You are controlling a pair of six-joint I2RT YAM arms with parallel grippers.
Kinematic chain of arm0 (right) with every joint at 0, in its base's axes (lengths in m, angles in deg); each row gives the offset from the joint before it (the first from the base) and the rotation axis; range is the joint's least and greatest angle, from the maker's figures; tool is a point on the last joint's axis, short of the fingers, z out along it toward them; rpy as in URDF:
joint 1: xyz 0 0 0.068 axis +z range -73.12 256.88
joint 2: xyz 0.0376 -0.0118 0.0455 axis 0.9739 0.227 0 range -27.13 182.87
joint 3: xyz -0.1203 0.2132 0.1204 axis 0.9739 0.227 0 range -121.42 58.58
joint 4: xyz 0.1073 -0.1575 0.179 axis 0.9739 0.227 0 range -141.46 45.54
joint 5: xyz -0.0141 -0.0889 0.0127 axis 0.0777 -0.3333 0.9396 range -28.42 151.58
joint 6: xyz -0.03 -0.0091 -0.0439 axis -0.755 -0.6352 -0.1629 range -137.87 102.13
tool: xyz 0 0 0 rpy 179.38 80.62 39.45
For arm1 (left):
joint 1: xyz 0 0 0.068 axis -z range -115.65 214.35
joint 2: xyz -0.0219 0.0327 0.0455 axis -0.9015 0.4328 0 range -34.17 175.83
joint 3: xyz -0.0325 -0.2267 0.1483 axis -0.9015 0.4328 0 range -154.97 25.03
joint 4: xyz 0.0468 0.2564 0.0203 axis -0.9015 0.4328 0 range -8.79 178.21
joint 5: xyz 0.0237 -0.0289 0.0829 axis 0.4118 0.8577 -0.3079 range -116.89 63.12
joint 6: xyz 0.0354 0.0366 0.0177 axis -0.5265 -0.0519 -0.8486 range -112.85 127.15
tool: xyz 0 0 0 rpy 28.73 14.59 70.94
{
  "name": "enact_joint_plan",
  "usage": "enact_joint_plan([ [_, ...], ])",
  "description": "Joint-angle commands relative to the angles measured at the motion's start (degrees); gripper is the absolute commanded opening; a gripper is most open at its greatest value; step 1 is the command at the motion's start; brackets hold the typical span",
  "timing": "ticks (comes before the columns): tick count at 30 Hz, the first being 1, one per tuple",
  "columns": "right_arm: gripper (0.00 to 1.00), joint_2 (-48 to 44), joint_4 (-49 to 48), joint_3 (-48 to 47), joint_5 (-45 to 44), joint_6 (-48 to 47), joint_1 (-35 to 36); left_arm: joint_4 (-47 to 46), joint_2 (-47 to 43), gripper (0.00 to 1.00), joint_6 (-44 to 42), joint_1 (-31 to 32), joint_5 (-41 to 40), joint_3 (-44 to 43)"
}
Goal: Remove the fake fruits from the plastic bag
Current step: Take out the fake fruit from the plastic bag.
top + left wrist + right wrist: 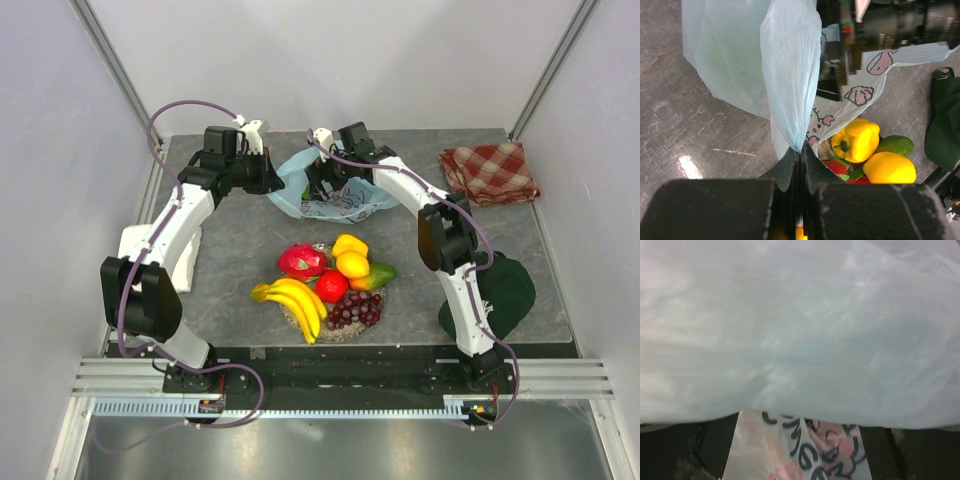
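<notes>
The light blue plastic bag [345, 195] lies at the back middle of the table. My left gripper [272, 183] is shut on its left edge; in the left wrist view the bunched film [790, 75] runs into the closed gripper [799, 151]. My right gripper [322, 190] reaches into the bag's mouth. In the right wrist view the bag [800, 330] fills the frame, and my dark fingers [715, 447] stand wide apart with printed film between them. The fake fruits sit together in front: banana bunch [297, 300], dragon fruit [302, 260], apple [331, 286], grapes [356, 308], yellow pepper [350, 244], mango [377, 275].
The fruits rest on a clear plate [345, 331]. A red checkered cloth [490, 172] lies at the back right. A dark green cap [505, 290] lies by the right arm. A white cloth [190, 258] lies under the left arm.
</notes>
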Motion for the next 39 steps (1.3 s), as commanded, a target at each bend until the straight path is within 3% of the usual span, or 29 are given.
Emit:
enact_joint_plan([
  [1, 0.98, 3.6, -4.0, -6.0, -1.2, 6.9, 0.6, -2.1, 0.2, 0.02, 0.9, -0.3, 0.2, -0.3],
  [21, 0.98, 14.9, -12.1, -14.5, -8.0, 19.9, 3.2, -1.9, -0.3, 0.02, 0.5, -0.4, 1.3, 0.9],
  [24, 0.88, 15.6, -14.1, -14.6, -6.8, 19.3, 3.2, -1.8, -0.8, 0.02, 0.2, -0.3, 1.0, 1.0],
  [31, 0.46, 12.9, -14.6, -14.1, -6.4, 16.4, 2.9, -1.6, -1.2, 0.02, 0.0, -0.4, 0.2, 1.6],
  [34, 0.39, 7.6, -13.7, -10.0, -4.7, 15.0, 1.9, -2.1, -0.7, 0.02, 0.8, -0.6, -0.2, 1.1],
  [39, 0.40, -5.9, -11.5, 2.1, 0.8, 8.5, 0.0, -3.3, 0.0, 0.02, 3.3, -1.5, -1.7, 0.6],
])
